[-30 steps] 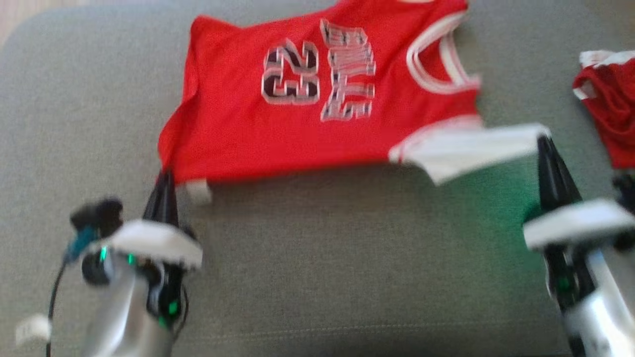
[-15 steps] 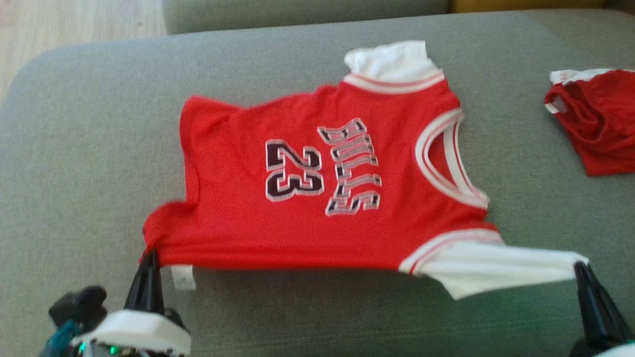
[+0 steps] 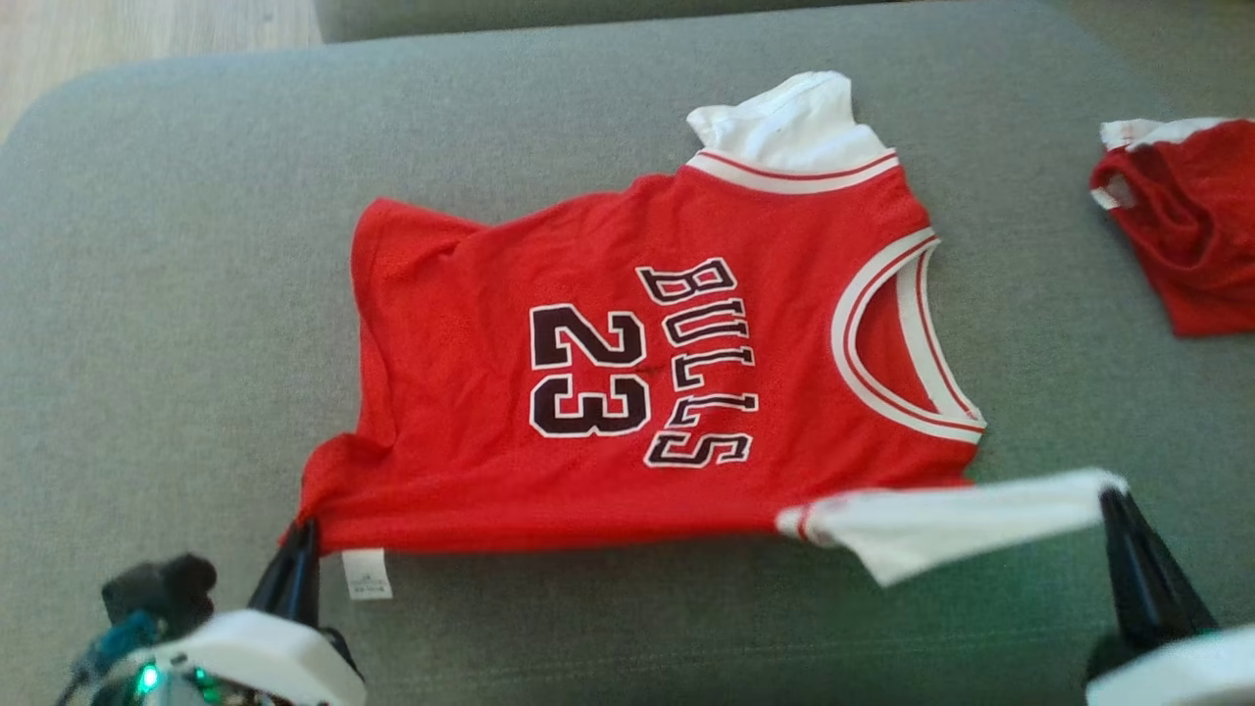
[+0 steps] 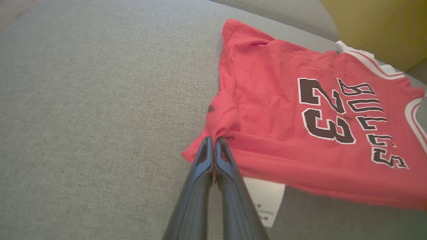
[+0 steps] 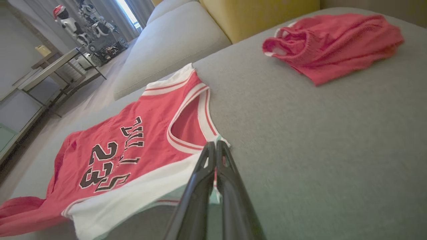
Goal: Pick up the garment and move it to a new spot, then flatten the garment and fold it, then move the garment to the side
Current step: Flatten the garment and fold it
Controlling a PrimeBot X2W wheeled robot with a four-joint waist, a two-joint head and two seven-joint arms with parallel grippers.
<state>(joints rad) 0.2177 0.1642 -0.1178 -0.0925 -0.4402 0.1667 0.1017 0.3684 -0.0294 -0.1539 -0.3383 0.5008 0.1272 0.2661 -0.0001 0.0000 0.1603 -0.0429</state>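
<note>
On grey cushion (image 3: pixel 176 294), second red garment (image 3: pixel 1191 235) lay well apart from jersey (image 3: pixel 461 412); left gripper (image 4: pixel 213 140) clamped its hem, right gripper (image 5: pixel 213 145) its sleeve.

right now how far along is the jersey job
Not done yet: the jersey lies spread front up, mostly flat, on the grey couch. In hand: the left gripper is shut on its hem corner and the right gripper on the near white sleeve, holding that edge taut. To do: no fold shows yet, and it is not moved aside.
</note>
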